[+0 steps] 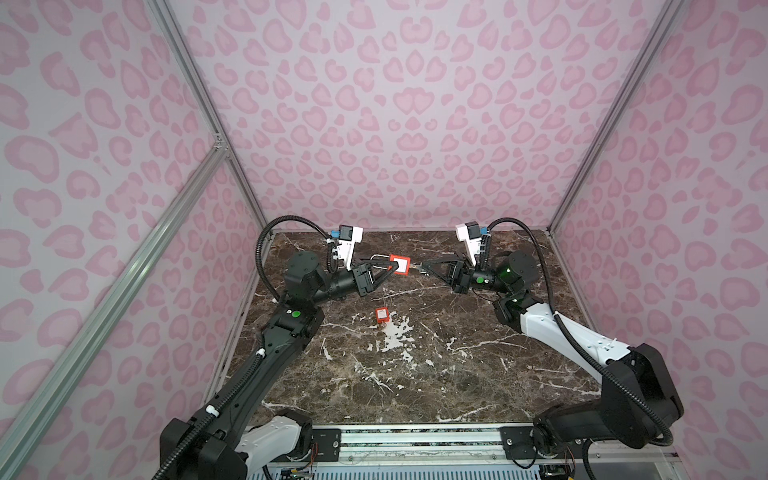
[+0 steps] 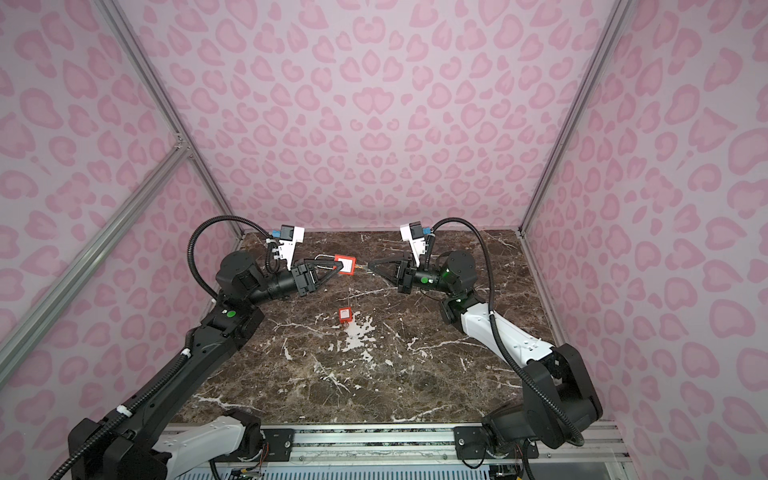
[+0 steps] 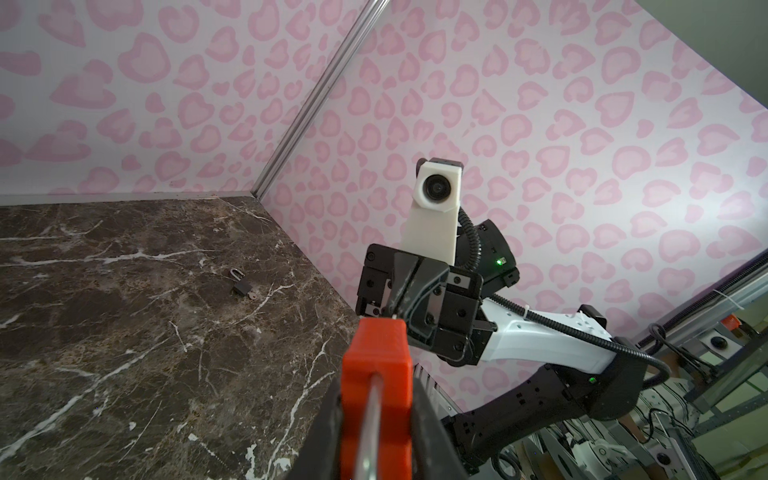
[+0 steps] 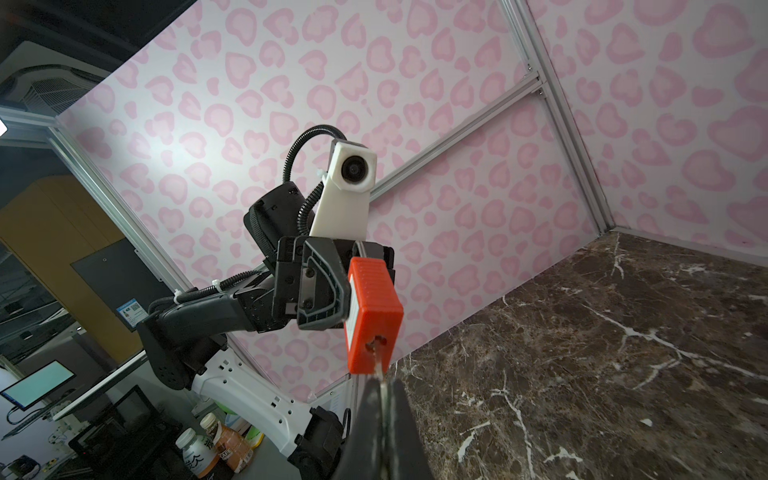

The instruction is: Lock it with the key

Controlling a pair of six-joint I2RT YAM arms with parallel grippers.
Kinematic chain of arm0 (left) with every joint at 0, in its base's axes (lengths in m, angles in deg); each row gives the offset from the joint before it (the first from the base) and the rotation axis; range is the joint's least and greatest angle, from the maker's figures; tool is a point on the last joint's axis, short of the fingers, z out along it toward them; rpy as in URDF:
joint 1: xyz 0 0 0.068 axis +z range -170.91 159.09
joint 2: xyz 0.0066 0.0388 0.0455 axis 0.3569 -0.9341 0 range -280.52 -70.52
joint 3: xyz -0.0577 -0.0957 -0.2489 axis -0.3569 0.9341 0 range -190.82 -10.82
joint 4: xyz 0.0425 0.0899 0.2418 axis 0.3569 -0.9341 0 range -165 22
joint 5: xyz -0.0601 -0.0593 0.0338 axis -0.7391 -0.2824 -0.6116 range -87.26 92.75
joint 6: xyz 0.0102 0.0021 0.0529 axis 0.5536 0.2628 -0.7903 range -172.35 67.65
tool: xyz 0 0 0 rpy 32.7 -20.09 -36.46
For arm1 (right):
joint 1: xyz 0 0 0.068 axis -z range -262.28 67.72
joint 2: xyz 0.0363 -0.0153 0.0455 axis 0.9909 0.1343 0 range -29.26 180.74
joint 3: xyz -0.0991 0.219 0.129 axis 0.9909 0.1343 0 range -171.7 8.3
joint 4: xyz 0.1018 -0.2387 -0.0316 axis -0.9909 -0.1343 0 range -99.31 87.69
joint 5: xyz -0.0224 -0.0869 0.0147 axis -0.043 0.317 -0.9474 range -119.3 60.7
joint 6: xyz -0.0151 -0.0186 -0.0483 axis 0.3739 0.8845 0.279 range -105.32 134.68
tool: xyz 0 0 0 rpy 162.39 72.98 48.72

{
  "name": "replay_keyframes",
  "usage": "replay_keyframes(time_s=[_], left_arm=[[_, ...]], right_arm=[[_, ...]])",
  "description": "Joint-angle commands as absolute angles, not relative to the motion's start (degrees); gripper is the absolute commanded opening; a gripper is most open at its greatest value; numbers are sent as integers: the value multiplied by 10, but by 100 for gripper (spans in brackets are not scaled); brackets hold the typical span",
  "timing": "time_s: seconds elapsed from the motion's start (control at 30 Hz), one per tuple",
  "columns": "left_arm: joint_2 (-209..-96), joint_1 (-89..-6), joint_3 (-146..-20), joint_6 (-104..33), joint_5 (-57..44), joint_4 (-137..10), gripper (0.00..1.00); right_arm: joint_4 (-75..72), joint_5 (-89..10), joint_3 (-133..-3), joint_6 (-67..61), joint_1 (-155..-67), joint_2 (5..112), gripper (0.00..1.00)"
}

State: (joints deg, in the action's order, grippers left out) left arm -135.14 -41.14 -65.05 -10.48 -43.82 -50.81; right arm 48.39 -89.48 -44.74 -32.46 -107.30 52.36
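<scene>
A red padlock (image 1: 400, 264) (image 2: 344, 264) with a silver shackle (image 1: 377, 258) hangs above the back of the marble table. My left gripper (image 1: 390, 268) (image 3: 376, 399) is shut on its body, one finger on each side, with the shackle pointing back toward the wrist. From the right, my right gripper (image 1: 424, 268) (image 4: 384, 386) is shut on a small metal key (image 4: 380, 368) (image 2: 362, 266). The key's tip sits in the keyhole on the end face of the padlock (image 4: 374, 316). The key's head is hidden between the fingers.
A second, smaller red lock (image 1: 381, 314) (image 2: 345, 315) lies on the marble table (image 1: 415, 374) below the raised grippers. A small dark padlock (image 3: 240, 284) rests on the table toward a back corner. Pink patterned walls with aluminium posts close in three sides.
</scene>
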Motion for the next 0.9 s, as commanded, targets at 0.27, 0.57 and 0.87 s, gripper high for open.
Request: replay_keyframes(time_s=[0.27, 0.57, 0.87], left_arm=[[-1356, -409, -662, -123, -431, -503, 4], [-1434, -409, -636, -244, -430, -637, 3], [-1564, -460, -687, -395, -322, -835, 3]], right_arm=[[447, -896, -445, -297, -1053, 516, 0], [352, -823, -401, -236, -1020, 475, 0], [214, -754, -357, -149, -1006, 426, 0]])
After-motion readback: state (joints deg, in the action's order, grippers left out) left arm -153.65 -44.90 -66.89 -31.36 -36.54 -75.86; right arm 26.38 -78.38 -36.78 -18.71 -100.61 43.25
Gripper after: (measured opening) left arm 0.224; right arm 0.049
